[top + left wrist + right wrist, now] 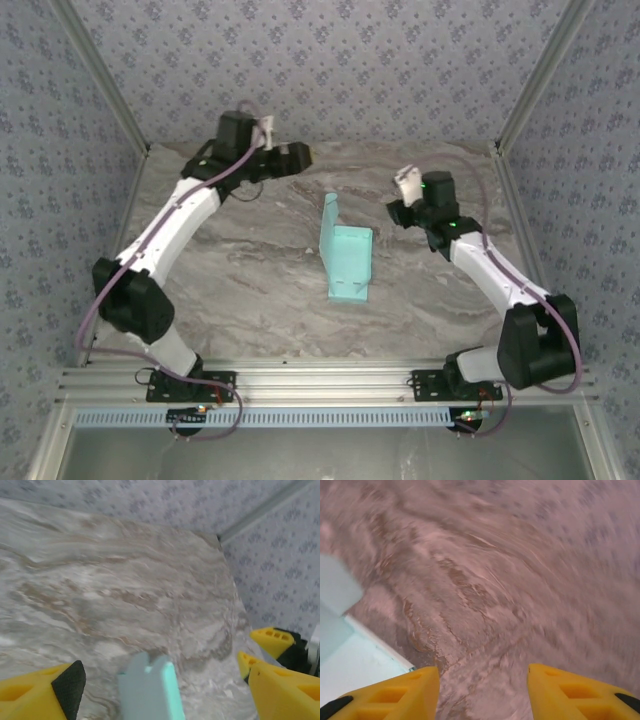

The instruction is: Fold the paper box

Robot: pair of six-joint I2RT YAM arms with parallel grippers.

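The paper box (pixel 348 262) is a light cyan card piece lying mid-table, partly folded, with one long flap (pixel 329 222) standing upright on its left side. My left gripper (pixel 303 155) hovers at the back of the table, behind the box and apart from it. Seen from the left wrist, its yellow fingers (pixel 40 695) stand wide open, and a notched end of the box (pixel 150 687) rises between them, untouched. My right gripper (pixel 398 210) is just right of the box. Its fingers (pixel 580 692) are open over bare table, with the box's edge (pixel 350 655) at their left.
The marble-patterned table (pixel 240 270) is closed in by patterned walls with metal corner posts (pixel 530 90). An aluminium rail (pixel 320 385) holding both arm bases runs along the near edge. The right gripper's yellow fingertips (pixel 272 639) show in the left wrist view.
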